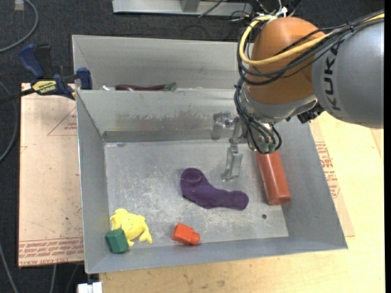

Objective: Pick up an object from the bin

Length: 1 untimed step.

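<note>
Camera view: looking down into a grey metal bin (91, 182), with the arm reaching in from the right of the frame under a rounded orange cover. Lowered over the middle of the bin floor, the gripper (230, 173), its tip just above and to the right of a purple sock-shaped soft thing (211, 195), close beside that thing's upper end; touching or not, cannot tell. Open or closed: cannot tell either, the metal parts overlapping from this angle. At the centre of the floor, the purple thing lying flat, bent like an L, its longer end toward the right. Just right of the gripper, a red-orange cylinder (274, 179) lying lengthwise along the right side of the floor, upper end hidden under the wrist. Well apart, in the lower left corner, a yellow toy (131, 223) touching a green block (116, 241). Near the lower edge, below the purple thing, a small orange block (186, 234).
</note>
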Available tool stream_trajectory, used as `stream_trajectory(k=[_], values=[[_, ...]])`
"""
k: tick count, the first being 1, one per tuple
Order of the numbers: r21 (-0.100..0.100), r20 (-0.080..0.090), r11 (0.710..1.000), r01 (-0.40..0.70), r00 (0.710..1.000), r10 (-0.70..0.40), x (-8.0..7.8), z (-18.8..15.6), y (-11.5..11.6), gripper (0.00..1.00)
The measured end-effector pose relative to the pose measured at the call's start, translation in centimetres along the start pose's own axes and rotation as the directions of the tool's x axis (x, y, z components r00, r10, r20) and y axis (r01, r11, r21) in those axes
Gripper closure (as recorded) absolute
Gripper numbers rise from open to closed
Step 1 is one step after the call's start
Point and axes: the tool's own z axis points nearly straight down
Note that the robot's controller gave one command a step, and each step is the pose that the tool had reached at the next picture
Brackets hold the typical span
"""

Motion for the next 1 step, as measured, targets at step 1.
stream_trajectory(k=[1], values=[[0.000, 0.007, 1.000, -0.001, 1.000, 0.001, -0.09, -0.48, -0.02, 0.00]])
